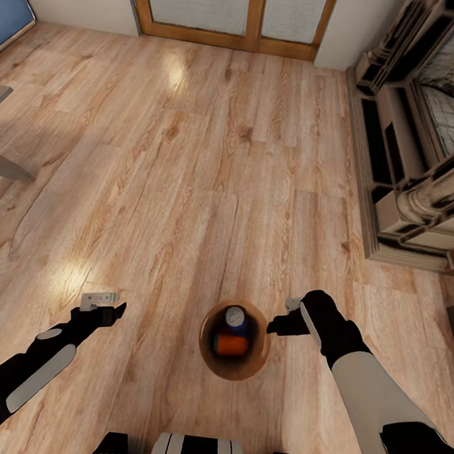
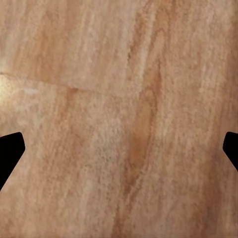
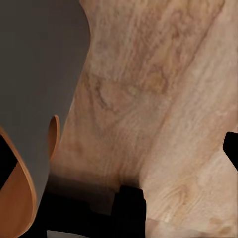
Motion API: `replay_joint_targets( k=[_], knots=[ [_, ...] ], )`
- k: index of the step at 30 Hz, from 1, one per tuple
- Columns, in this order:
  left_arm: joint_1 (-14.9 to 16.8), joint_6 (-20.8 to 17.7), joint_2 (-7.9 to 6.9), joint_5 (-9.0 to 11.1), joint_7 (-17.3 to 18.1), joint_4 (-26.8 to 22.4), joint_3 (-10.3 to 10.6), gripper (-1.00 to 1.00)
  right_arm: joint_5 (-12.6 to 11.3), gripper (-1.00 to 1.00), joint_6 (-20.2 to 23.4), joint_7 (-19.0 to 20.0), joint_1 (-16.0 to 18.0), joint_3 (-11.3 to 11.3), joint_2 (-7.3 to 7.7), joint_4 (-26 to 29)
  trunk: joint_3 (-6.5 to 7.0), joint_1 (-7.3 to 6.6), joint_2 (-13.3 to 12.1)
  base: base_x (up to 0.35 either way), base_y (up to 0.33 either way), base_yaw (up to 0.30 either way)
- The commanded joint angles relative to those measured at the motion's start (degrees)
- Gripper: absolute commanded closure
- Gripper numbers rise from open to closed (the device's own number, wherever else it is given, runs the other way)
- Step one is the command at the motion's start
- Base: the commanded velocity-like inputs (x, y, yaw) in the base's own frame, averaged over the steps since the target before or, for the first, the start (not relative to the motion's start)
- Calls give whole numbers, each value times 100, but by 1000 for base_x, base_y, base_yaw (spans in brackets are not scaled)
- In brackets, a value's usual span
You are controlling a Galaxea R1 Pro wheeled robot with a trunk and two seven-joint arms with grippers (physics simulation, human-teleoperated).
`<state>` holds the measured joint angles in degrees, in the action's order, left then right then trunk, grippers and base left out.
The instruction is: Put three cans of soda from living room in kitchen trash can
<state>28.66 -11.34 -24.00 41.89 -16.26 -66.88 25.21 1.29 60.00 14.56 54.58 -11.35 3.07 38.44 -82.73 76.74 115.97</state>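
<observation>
The small round tapered bin (image 1: pixel 232 367), copper-brown inside and grey-beige outside, hangs low in the head view, just ahead of the robot's trunk, over the light wood plank floor (image 1: pixel 214 154). Inside it lie an orange soda can (image 1: pixel 232 345) and, touching it at 12 o'clock, a dark blue soda can with a silvery top (image 1: pixel 235 318).

The right gripper (image 1: pixel 287 325) sits at the bin's rim at about 2 o'clock, touching it. In the right wrist view the bin's grey wall (image 3: pixel 39 84) with its oval handle hole (image 3: pixel 53 136) lies close beside the fingers, but I cannot tell how wide they stand.

The left gripper (image 1: pixel 107 305) hovers well apart from the bin, at its 9 o'clock, fingers spread wide over bare floor planks (image 2: pixel 119 119).

A blue sofa (image 1: pixel 13 5) shows at 10 o'clock, an ornate fireplace (image 1: pixel 438 125) at 2 o'clock.
</observation>
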Motion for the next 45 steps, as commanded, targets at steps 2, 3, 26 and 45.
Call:
replay_joint_targets(
  k=[2,3,26,45],
  knots=[
    [0,0,0,-2,0,-1,8,-100,64,-100,0,-7,0,0,1,-23,0,0,0,0,0,0],
    [0,0,1,-1,0,-1,12,-100,64,-100,0,-7,0,0,-1,-28,0,0,0,0,0,0],
    [0,17,6,3,-8,-1,36,-100,63,-100,0,-6,-1,9,9,-39,0,0,0,0,0,0],
    [0,17,10,3,-8,24,63,-100,56,-100,0,-6,-1,27,16,-38,108,-132,-241,0,0,0]
  ],
)
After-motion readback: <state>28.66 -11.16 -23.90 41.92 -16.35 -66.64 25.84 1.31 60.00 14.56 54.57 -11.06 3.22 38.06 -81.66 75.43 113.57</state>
